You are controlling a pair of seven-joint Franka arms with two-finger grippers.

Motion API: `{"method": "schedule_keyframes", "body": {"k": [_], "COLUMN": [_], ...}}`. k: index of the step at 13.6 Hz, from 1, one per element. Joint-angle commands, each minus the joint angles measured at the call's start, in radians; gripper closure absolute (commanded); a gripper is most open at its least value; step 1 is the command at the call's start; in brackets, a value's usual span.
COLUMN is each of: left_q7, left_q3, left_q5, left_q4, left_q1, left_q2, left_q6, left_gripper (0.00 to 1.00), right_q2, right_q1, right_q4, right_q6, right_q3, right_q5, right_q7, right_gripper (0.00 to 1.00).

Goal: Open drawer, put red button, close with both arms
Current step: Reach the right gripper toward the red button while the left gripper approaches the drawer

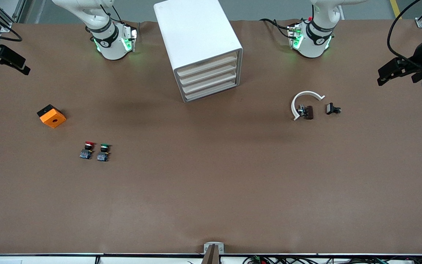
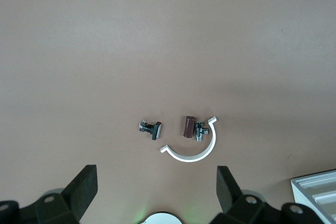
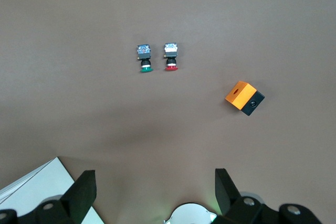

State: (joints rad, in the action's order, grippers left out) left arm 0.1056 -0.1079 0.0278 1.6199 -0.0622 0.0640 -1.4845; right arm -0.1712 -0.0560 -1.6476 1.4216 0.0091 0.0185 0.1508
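Observation:
The white cabinet [image 1: 200, 40] stands between the two arm bases, and its stacked drawers [image 1: 208, 73] are all shut. The red button [image 1: 88, 149] [image 3: 170, 56] lies toward the right arm's end of the table, beside a green-capped one [image 1: 103, 152] [image 3: 144, 57]. My right gripper [image 1: 22, 66] [image 3: 154, 174] hangs open and empty high over that end. Over the left arm's end my left gripper [image 1: 383, 76] [image 2: 156, 174] is raised, also open and empty. A corner of the cabinet [image 2: 315, 192] [image 3: 31, 192] shows in both wrist views.
An orange cube [image 1: 51, 116] [image 3: 243, 97] lies farther from the front camera than the buttons. At the left arm's end lie a white C-shaped ring [image 1: 305, 101] [image 2: 191, 153], a small brown part [image 1: 309, 112] [image 2: 188, 127] and a black bolt [image 1: 332, 109] [image 2: 151, 128].

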Motion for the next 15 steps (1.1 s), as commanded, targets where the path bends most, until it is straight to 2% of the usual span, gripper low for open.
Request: {"method": "schedule_keyframes", "body": {"k": [1,5,7,11,13,15], "left_q7": [0.052,0.293,0.377,0.621,0.762,0.987], "left_q3": [-0.001,-0.013,-0.015,-0.016,-0.016,-0.015], "left_q5": [0.009,-0.008,-0.02,-0.127,-0.128,-0.121], "left_q4": [-0.04,-0.04,-0.038,-0.038,-0.037,-0.043], "left_q1": [0.001,0.025,0.045,0.082,0.134,0.217], "left_q2": [-0.091,-0.203,-0.274,-0.377,-0.433,-0.495], "left_q6": [0.02,-0.002,-0.006,-0.059,-0.089,-0.111], "left_gripper": [0.0,0.0,0.0,0.0,0.0,0.0], "right_q2": [0.015,0.025,0.027,0.035,0.08,0.154], "right_q1": [-0.008,0.015,0.021,0.027,0.027,0.021], "right_q4": [0.019,-0.052,-0.112,-0.26,-0.288,-0.288], "right_q6": [-0.007,0.037,0.107,0.273,0.339,0.396], "right_q3": [0.014,0.017,0.017,0.017,0.015,0.015], "right_q5": [-0.015,-0.015,-0.015,-0.015,-0.018,-0.025], "right_q7": [-0.007,0.004,0.004,0.003,0.003,0.003], "right_gripper": [0.0,0.0,0.0,0.0,0.0,0.0]}}
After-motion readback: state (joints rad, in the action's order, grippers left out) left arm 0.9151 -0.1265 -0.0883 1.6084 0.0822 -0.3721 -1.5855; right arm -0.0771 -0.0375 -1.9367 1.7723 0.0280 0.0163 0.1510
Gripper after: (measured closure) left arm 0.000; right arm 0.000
